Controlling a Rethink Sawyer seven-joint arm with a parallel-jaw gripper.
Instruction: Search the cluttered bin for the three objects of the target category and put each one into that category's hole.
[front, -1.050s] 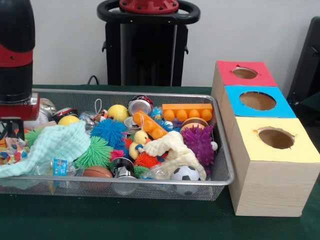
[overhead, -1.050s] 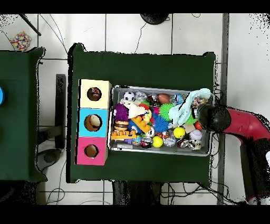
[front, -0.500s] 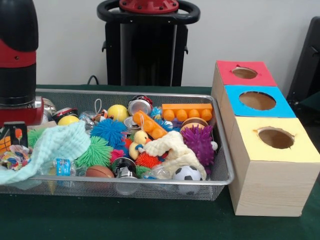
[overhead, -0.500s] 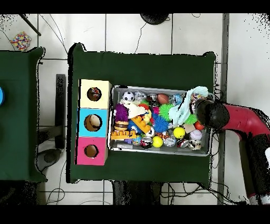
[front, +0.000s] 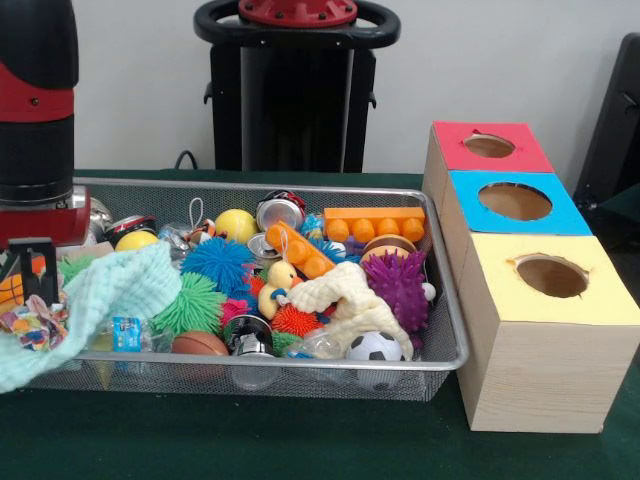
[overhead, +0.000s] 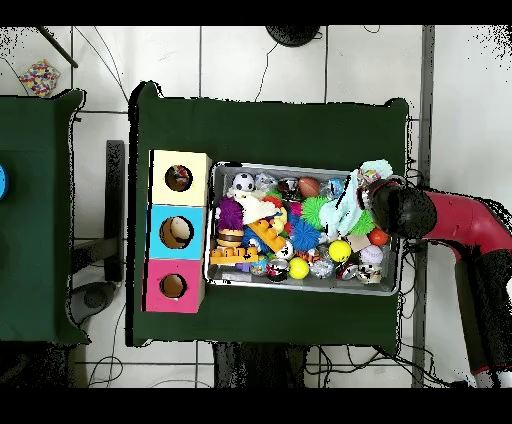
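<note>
The tool (front: 25, 275) is positioned at the end of the wire bin (front: 300, 368) beside the mint cloth (front: 110, 290); it is closed.

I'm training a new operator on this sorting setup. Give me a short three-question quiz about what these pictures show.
1. True or false: the box beside the bin has three holes, framed red, blue and yellow.
2. Which frame colour lies nearest the front camera? A red, B blue, C yellow.
3. Fill in: the pale green cloth hangs over the bin's ____ end in the front view, below the end effector.

Key: 1 true. 2 C. 3 left.
</note>
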